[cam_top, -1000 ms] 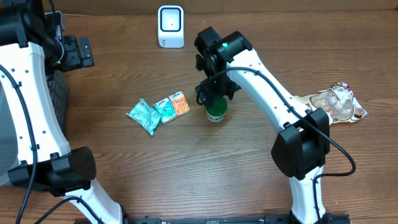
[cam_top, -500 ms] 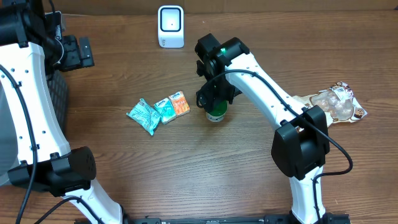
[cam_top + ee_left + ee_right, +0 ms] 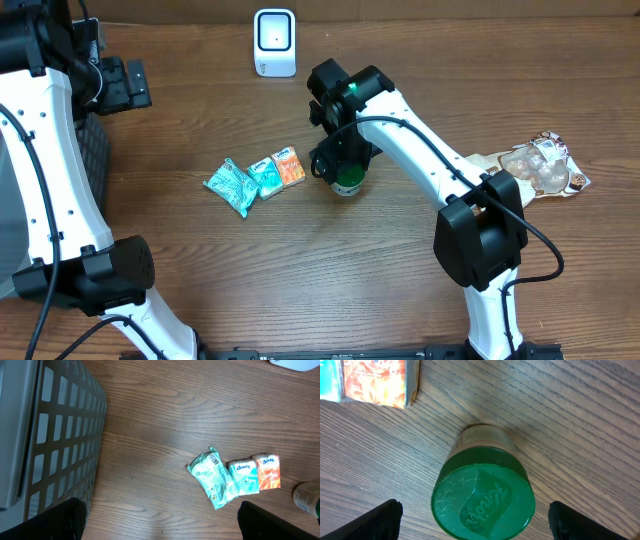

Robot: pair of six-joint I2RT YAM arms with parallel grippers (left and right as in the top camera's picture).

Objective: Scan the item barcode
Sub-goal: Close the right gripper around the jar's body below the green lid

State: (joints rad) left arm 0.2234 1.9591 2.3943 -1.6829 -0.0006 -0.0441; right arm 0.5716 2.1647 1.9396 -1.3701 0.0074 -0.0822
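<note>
I have the right gripper [image 3: 476, 512] hanging directly over the green-lidded jar [image 3: 348, 182], which stands lid up on the wooden table [image 3: 300, 260] just right of centre in the overhead frame. In the right wrist view the green lid fills the lower middle. The two fingers [image 3: 370, 522] show in the bottom corners, spread wide to either side of the lid. They are clear of it and grip nothing.

The left gripper [image 3: 160, 520] is up in the upper left of the overhead frame. Its jaws are fully apart and empty, with a grey slatted basket [image 3: 55, 435] filling the left of its own view.

Just left of the jar lie three small packets in a row: a crumpled teal packet [image 3: 231, 187], a teal tissue pack [image 3: 265, 177] and an orange tissue pack [image 3: 288, 166], the orange one nearest the jar. The white scanner [image 3: 274, 42] sits at the top centre edge, well apart from the jar. A clear snack bag [image 3: 540, 165] lies at the far right.
</note>
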